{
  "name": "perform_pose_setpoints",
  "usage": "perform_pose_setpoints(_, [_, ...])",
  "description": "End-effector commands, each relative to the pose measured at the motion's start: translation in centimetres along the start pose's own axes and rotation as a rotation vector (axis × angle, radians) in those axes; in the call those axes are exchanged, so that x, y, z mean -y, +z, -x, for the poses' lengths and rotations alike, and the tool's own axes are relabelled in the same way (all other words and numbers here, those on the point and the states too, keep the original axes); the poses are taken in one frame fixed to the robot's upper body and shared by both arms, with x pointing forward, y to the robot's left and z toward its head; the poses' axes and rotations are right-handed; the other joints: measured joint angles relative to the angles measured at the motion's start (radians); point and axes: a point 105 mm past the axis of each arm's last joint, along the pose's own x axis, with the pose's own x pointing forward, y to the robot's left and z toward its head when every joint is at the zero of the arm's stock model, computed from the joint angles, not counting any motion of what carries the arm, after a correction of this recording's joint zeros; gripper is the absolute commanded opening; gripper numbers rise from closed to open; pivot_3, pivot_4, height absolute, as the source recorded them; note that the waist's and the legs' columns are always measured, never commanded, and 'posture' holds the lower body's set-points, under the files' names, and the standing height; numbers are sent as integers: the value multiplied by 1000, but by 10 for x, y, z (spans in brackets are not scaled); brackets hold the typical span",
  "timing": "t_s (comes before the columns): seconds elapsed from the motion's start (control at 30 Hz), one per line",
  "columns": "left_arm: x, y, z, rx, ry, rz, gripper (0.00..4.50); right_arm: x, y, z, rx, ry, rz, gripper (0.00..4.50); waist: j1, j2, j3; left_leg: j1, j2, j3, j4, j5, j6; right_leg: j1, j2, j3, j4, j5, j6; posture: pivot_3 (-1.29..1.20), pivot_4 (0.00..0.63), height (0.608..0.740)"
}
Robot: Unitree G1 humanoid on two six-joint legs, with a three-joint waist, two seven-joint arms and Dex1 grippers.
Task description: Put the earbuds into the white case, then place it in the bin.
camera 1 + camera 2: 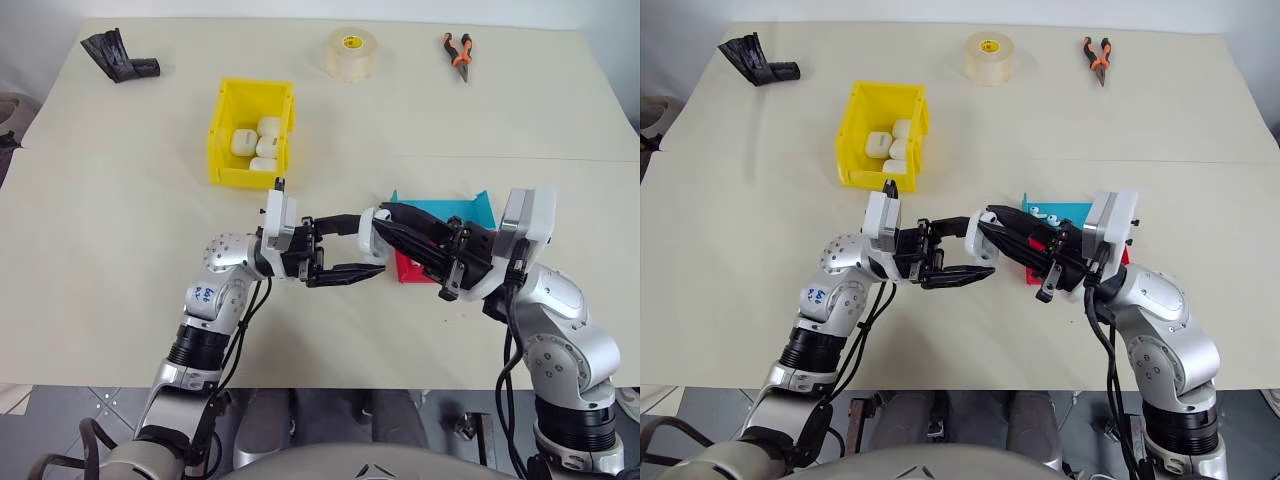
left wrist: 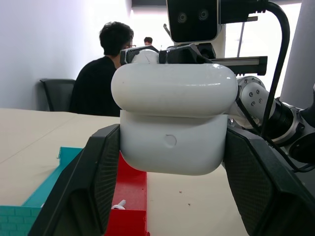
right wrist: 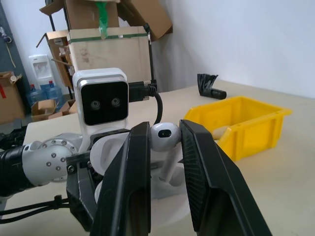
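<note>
Head views: the left end effector (image 1: 366, 247) was closed on the white case (image 1: 381, 216), held in the air nearer the robot than the yellow bin (image 1: 222, 140), beside the blue tray (image 1: 478, 209) and red tray (image 1: 405, 268). The right end effector (image 1: 992, 222) met it from the tray side, fingers nearly closed. The bin held several white cases (image 1: 258, 145). Beyond the bin lay a tape roll (image 1: 352, 52), pliers (image 1: 458, 49) and a black object (image 1: 118, 56) on the surface (image 1: 110, 250), all well apart from the work.

Left wrist view: the case sat clamped between both fingers (image 2: 93, 182), lid wide open. The red tray lay below, with a small white piece in it, possibly an earbud.

Right wrist view: one earbud (image 3: 164, 136) was pinched between the fingers (image 3: 133, 172), stem pointing down at the case.

Risks, as judged: the earbud was small and glossy, so a slight misalignment could jam its stem on the rim or knock it loose onto the surface. Pressure from the right arm could twist the case in its grip. The lid, if nudged back toward closed, could block insertion. The route to the bin looked unobstructed.
</note>
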Motion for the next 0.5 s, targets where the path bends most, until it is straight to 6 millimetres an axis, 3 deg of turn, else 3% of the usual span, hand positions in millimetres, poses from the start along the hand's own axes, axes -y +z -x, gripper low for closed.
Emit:
perform_pose_setpoints(0.03, [4, 15, -6, 49, -28, -50, 2777, -1, 0, -2, 14, 2, 20, 517, 1, 0, 0, 0, 0, 0, 0, 0, 0, 0, 0, 0, 0, 0, 0, 0, 150, 740])
perform_pose_setpoints(0.27, [1, 19, -6, 63, -11, -63, 2777, 6, -11, 9, -37, -15, 38, 517, 0, 0, 0, 0, 0, 0, 0, 0, 0, 0, 0, 0, 0, 0, 0, 0, 150, 740])
perform_pose_setpoints(0.5, [-3, 20, -5, 73, 15, -68, 2777, 8, -6, 16, -52, -1, 65, 517, 1, 0, 0, 0, 0, 0, 0, 0, 0, 0, 0, 0, 0, 0, 0, 0, 150, 740])
